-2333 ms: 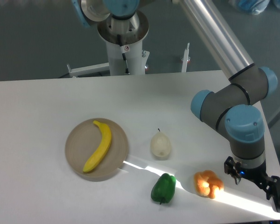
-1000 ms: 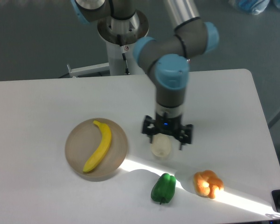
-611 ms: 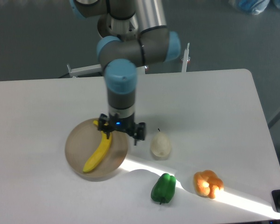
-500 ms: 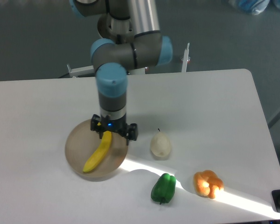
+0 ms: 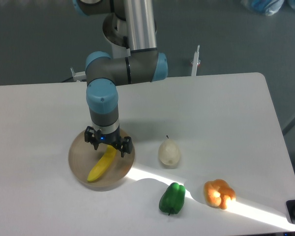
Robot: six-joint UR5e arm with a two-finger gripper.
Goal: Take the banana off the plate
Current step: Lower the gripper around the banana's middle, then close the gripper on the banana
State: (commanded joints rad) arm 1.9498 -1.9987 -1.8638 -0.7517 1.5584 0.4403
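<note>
The bright yellow banana [image 5: 101,166] lies on the round beige plate [image 5: 78,162] at the left of the table. Its upper half is hidden behind my gripper [image 5: 108,146]. The gripper hangs straight down over the banana's upper part, open, with one finger on each side of the fruit. I cannot tell whether the fingers touch the banana or the plate.
A pale cream pear [image 5: 169,152] stands right of the plate. A green pepper [image 5: 172,198] and an orange fruit [image 5: 219,192] lie nearer the front edge. The arm's base column [image 5: 130,29] rises behind the table.
The arm has swept from the far right across the table to the left, passing over the pear, and now hangs low over the banana on the plate. The fruit has not moved.
</note>
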